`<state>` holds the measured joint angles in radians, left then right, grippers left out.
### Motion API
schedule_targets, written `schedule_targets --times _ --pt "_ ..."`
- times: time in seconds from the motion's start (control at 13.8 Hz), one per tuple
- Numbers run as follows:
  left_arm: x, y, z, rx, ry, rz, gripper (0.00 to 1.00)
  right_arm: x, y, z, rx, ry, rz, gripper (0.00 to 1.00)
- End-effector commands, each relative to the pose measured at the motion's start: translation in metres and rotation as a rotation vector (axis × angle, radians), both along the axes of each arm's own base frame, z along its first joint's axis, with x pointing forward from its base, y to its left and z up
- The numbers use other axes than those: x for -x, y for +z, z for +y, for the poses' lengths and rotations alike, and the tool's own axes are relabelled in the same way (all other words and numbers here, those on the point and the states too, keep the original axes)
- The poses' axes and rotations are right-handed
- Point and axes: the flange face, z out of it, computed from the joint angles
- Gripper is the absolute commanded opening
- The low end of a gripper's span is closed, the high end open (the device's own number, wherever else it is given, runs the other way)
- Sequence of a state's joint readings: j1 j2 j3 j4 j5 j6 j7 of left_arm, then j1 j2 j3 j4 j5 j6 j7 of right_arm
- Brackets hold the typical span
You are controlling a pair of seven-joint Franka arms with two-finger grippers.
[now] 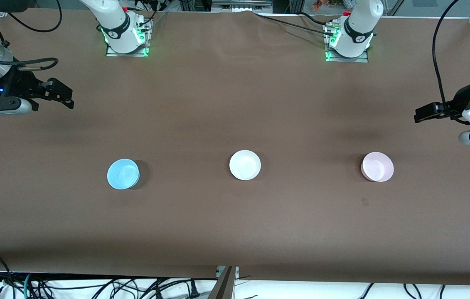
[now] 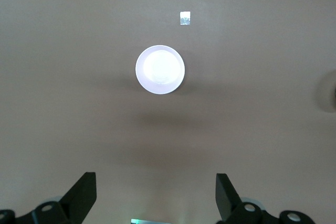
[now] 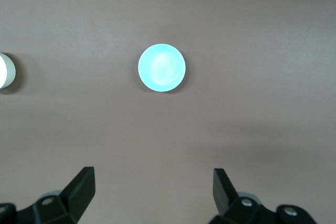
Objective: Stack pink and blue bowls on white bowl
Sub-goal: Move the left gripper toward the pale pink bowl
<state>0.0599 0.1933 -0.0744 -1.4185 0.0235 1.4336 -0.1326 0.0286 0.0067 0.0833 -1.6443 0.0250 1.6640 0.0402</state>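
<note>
Bowls: three in all, one blue, one white, one pink, in a row on the brown table (image 1: 235,232), well apart.
Blue bowl (image 1: 123,174): one, upright, toward the right arm's end of the table; nothing inside; also seen from the right wrist (image 3: 161,67).
White bowl (image 1: 244,165): one, upright, mid-table between the other two; nothing inside; only its edge at the border of the right wrist view (image 3: 5,72).
Pink bowl (image 1: 377,166): one, upright, toward the left arm's end of the table; nothing inside; looks nearly white from the left wrist (image 2: 160,69).
Stacking: none; each bowl alone on the cloth.
Grippers: two.
Left gripper (image 1: 426,112): up in the air over bare table at the left arm's end, jaws spread wide, nothing between the fingers (image 2: 81,195).
Right gripper (image 1: 58,93): up in the air over bare table at the right arm's end, jaws spread wide, nothing between the fingers (image 3: 81,190).
Tape: one small pale square (image 2: 184,18) on the cloth near the pink bowl.
</note>
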Motion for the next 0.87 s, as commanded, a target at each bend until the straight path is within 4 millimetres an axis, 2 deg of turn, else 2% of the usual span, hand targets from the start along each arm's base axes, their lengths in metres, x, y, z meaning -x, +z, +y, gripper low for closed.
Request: schedule_targets --times 0.0,0.36,0.51,0.65,0.8 --pt "0.003 0.007 0.0 0.017 0.001 -0.004 1.0 0.003 0.008 0.001 0.002 0.002 -0.009 0.99" --pt "0.001 0.003 0.001 0.04 0.009 -0.003 1.0 0.003 0.008 0.001 0.002 0.002 -0.009 0.99" --pt "-0.003 -0.004 0.02 0.066 0.041 -0.004 1.0 0.003 0.008 0.0 0.002 0.002 -0.009 0.99" --pt "-0.013 -0.022 0.046 0.084 0.085 -0.028 1.0 0.003 0.007 0.0 0.002 0.002 -0.007 0.99" --pt "-0.025 -0.059 0.065 0.119 0.069 -0.014 1.0 0.003 0.007 0.0 0.002 0.002 -0.007 0.99"
